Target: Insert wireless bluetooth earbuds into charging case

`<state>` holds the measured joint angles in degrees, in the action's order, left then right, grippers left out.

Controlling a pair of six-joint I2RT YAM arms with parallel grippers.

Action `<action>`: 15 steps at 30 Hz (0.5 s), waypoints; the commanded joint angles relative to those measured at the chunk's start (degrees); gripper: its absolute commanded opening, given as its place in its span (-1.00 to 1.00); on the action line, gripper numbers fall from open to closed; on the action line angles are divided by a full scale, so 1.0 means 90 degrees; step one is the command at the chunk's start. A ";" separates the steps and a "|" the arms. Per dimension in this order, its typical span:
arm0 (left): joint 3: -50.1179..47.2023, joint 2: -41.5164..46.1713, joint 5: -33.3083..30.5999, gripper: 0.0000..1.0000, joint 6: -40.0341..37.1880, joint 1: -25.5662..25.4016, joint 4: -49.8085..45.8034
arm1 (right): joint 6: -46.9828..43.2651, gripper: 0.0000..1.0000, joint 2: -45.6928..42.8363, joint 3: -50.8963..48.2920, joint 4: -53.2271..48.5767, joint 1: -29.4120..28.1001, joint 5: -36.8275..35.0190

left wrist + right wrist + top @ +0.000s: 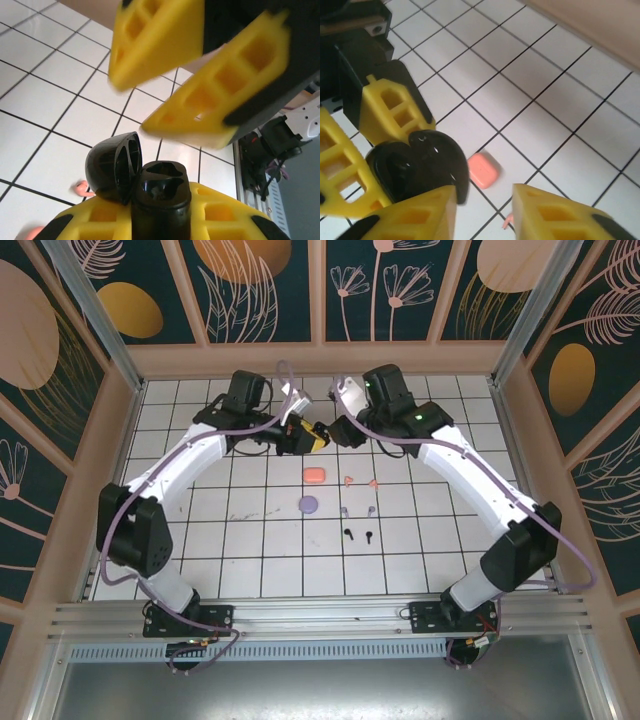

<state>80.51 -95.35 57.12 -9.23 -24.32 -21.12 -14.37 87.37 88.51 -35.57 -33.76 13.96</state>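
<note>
My left gripper (300,436) is shut on an open black charging case (160,195), whose lid (112,167) hangs to the left. The case's sockets look empty. My right gripper (482,215) is open right beside the case (420,165), one finger (415,217) next to the lid; its yellow fingers (220,95) hover over the case. On the tiles lie two salmon-pink earbuds (348,480), two lilac earbuds (343,511) and two black earbuds (349,533). One salmon earbud (507,220) peeks between my right fingers.
A salmon-pink case (314,475) lies shut on the tiles below the grippers, also under my right gripper (484,169). A lilac case (308,504) lies in front of it. Wooden walls (320,360) ring the white tiled floor.
</note>
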 commanded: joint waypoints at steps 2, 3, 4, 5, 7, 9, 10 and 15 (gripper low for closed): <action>-0.0752 0.0586 -0.0413 -1.00 0.0653 0.0026 0.1625 | 0.0693 -0.16 -0.0932 -0.0141 0.0096 0.0176 -0.0407; -0.0927 0.0681 -0.0512 -1.00 0.0764 0.0026 0.1912 | 0.0876 -0.13 -0.1075 -0.0233 0.0071 0.0201 -0.0531; -0.1107 0.0778 -0.0589 -1.00 0.0878 0.0026 0.2200 | 0.1097 -0.07 -0.1195 -0.0312 0.0025 0.0215 -0.0688; -0.1253 0.0864 -0.0688 -1.00 0.0970 0.0026 0.2481 | 0.1296 -0.04 -0.1280 -0.0387 -0.0023 0.0216 -0.0845; -0.1658 0.1093 -0.0968 -1.00 0.1145 0.0026 0.3108 | 0.1783 -0.03 -0.1434 -0.0609 -0.0115 0.0208 -0.1118; -0.2076 0.1327 -0.1165 -1.00 0.1255 0.0026 0.3776 | 0.2327 -0.03 -0.1610 -0.0966 -0.0080 0.0179 -0.1234; -0.2326 0.1449 -0.1304 -1.00 0.1306 0.0026 0.4175 | 0.2626 -0.03 -0.1721 -0.1204 -0.0015 0.0153 -0.1270; -0.3349 0.1920 -0.2514 -1.00 0.1363 0.0026 0.5594 | 0.3862 -0.03 -0.2086 -0.2368 0.0349 -0.0032 -0.1182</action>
<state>53.74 -80.60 42.13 1.45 -24.32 16.29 10.46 69.76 71.77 -34.04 -32.97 4.34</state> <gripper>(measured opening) 0.226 0.486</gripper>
